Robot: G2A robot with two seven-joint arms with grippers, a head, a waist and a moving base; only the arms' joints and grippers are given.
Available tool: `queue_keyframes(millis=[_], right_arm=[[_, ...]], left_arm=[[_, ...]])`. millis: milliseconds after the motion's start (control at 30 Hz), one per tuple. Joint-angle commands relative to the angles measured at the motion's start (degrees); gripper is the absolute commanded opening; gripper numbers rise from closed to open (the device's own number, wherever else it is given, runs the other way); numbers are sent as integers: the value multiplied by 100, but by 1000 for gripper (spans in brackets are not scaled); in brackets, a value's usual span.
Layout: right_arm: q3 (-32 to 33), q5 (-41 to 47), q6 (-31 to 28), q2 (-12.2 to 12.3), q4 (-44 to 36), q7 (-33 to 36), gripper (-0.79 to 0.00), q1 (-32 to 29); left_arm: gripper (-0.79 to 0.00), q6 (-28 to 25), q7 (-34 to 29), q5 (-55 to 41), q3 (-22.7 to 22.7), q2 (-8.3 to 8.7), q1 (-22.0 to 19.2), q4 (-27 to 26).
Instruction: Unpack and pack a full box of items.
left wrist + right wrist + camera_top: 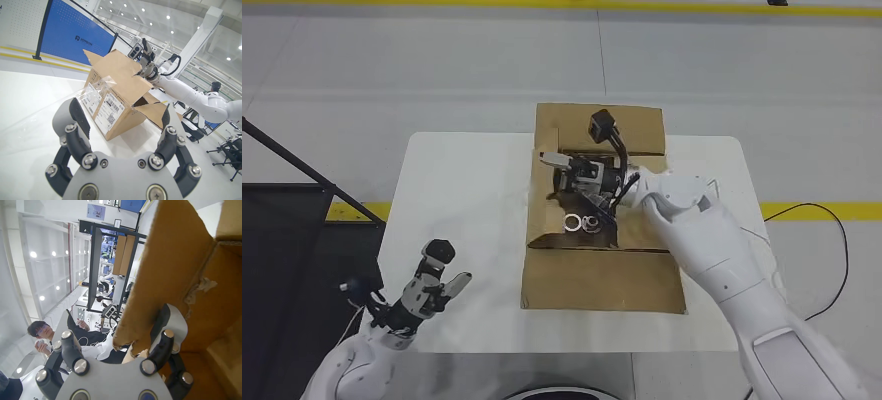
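Box (132, 119) of brown cardboard at mid-table (462, 190), top open, near flap (607, 288) flat toward the robot. Far left, by the table's front-left corner and well apart from the box: left gripper (122, 116), up off the white top, fingers (79, 115) spread wide, nothing between them, aimed toward the box. Next, on the box's left wall: 2 white labels (111, 111) side by side, plus a loose strip of clear tape (98, 83) curling off the upper edge above them. Above that wall: left flap (170, 266), tilted up, not folded down, edge ragged and torn at 1 corner. Inside, just right of that flap: dark interior with 2 small metal rings (580, 222) side by side; other contents too dark to tell. At the flap's upper edge: right gripper (116, 313), jaws well apart, torn cardboard edge between them, 1 finger (166, 321) close against the flap's inner face, the other standing clear on the outer side, no pinch on the cardboard. Further right: right arm (712, 250) stretched across the flattened right flap (639, 238), running back toward the table's front-right corner.
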Motion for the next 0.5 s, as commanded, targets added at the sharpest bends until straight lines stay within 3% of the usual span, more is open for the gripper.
queue_keyframes(millis=[0,200,467], right_arm=[[-122,-68,13,-65,-87,-111,0,30],[-516,-268,-30,-300,-77,-508,0,170],[-976,-337,-202,-683,501,-834,0,453]], left_arm=[[0,-32,117,-21,-108,-2,93,14],[0,-140,447,-85,-412,-12,356,70],[0,-301,751,-126,-667,-37,609,189]])
